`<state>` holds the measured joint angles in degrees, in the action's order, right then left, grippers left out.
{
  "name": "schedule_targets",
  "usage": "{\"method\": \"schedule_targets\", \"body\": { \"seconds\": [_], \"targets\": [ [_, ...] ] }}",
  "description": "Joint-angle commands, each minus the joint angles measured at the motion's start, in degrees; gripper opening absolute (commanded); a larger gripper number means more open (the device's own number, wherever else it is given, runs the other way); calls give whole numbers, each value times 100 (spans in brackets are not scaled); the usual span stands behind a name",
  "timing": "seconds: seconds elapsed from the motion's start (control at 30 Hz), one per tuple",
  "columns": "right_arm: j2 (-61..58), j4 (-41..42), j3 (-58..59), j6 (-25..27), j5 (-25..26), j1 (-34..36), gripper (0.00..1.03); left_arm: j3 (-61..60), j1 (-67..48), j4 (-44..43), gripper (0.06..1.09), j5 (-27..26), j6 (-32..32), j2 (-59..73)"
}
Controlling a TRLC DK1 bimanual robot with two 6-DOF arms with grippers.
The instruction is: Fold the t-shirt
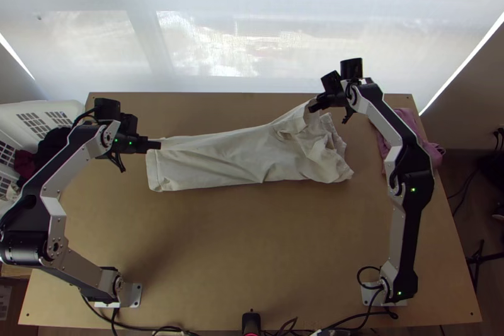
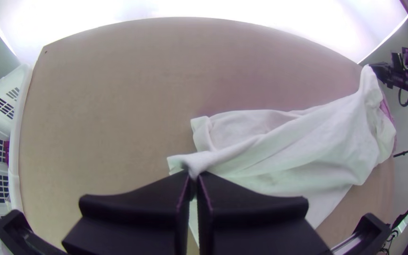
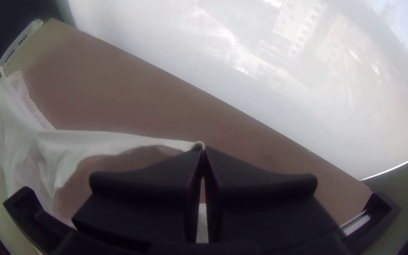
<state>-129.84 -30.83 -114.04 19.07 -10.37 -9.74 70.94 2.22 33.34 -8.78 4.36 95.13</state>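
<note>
T-shirt (image 1: 233, 156) edges sit pinched between both grippers' (image 1: 154, 145) (image 1: 317, 105) closed fingers (image 2: 166, 198).T-shirt (image 1: 233, 156) clamped in the left gripper's (image 1: 154, 145) fingers and the right gripper's (image 1: 317, 105) fingers.

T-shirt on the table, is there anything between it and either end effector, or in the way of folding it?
Nothing visible is in the way: the left end effector and the right end effector both grip the t-shirt. The pink cloth lies apart, off to its right, and probably won't block a fold.

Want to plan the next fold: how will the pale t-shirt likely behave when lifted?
Probably floppy: the t-shirt creases softly between the left gripper and the right gripper. It would likely hang unevenly, as the end near the right gripper is bunched.
</note>
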Motion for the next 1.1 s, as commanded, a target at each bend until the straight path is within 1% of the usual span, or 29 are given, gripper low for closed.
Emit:
{"method": "schedule_targets", "body": {
  "seconds": [0.0, 0.1, 0.13, 0.17, 0.23, 0.27, 0.3, 0.33, 0.37, 0.4, 0.43, 0.47, 0.53, 0.7, 0.8, 0.93, 1.07],
  "targets": [
    [-208, -248, -22, -70, 9, 33, 3, 25, -46, -56, 9, -1, -41, 172],
    [-120, -310, 233, -211, 9, 25, 3, 8, -90, -74, 9, -10, -137, 260],
    [-94, -301, 330, -263, 9, 25, 9, 8, -90, -91, 9, -10, -199, 295],
    [-68, -301, 418, -290, 9, 33, 24, -1, -81, -117, 13, -10, -234, 331],
    [55, -213, 585, -387, 9, 42, 49, -18, -81, -135, 33, -10, -287, 348],
    [108, -213, 628, -439, 9, 51, 65, -45, -81, -135, 42, -10, -366, 348],
    [170, -222, 664, -466, 9, 51, 86, -54, -72, -135, 51, -10, -418, 348],
    [284, -222, 716, -492, 9, 51, 98, -62, -72, -135, 58, -10, -418, 339],
    [398, -222, 760, -510, 9, 42, 98, -80, -64, -135, 66, -10, -427, 322],
    [521, -213, 795, -554, 9, 33, 98, -80, -55, -135, 76, -10, -445, 304],
    [644, -213, 822, -589, 0, 16, 98, -80, -28, -117, 82, -10, -445, 287],
    [776, -213, 839, -615, 0, 7, 98, -80, -11, -100, 84, -10, -445, 243],
    [1057, -222, 857, -703, 0, -37, 98, -62, 33, -65, 85, -10, -515, 137],
    [1760, -222, 954, -826, 0, -309, 98, 140, 103, 814, 86, -54, -506, 5],
    [2086, -257, 1103, -852, 0, -643, 98, 69, 139, 1078, 86, -72, -471, -74],
    [2279, -275, 1411, -852, 0, -1180, 98, -71, 121, 1104, 86, -107, -445, -74],
    [2209, -266, 1797, -808, 9, -1566, 98, -98, -11, 1078, 86, -203, -533, -21]
  ]
}}
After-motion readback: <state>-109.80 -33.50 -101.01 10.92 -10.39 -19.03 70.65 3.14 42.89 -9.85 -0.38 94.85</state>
